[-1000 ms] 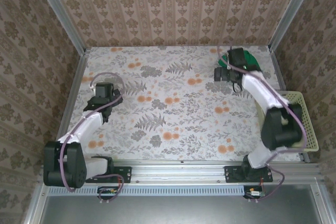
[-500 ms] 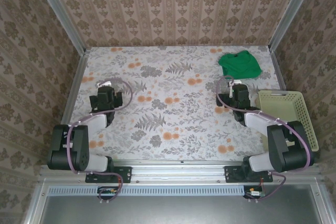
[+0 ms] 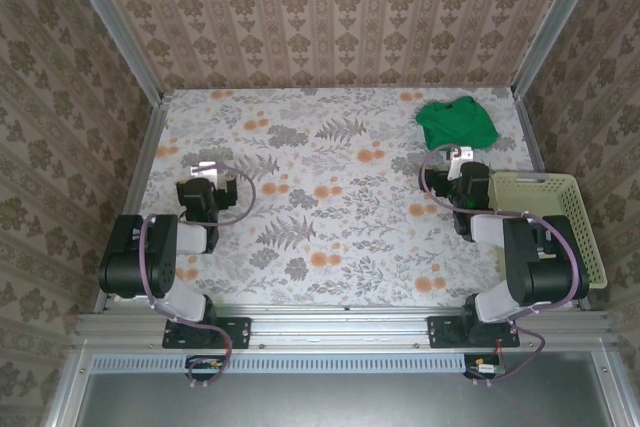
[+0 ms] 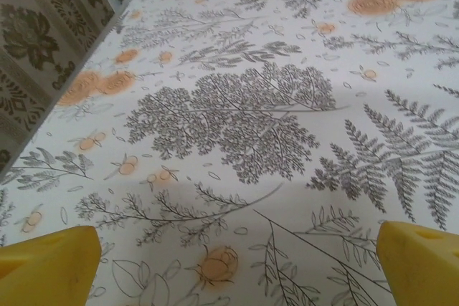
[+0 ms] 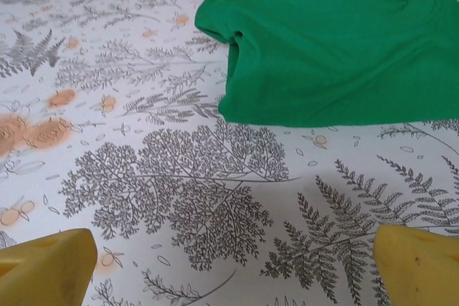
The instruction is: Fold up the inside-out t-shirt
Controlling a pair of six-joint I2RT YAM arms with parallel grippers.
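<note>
Left fingers (image 4: 50, 266) stand wide apart, holding nothing, over the floral desk (image 3: 330, 227). Right fingers (image 5: 419, 263) are equally apart, near the green t-shirt (image 5: 337, 48). It lies flat, compactly folded, at the far right corner. Basket (image 3: 565, 217) borders the right edge.

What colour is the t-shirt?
Plain bright green t-shirt, no print; clearest in the right wrist view.

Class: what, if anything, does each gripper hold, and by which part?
Nothing is held: left gripper and right gripper are open, empty; the green t-shirt lies apart.
</note>
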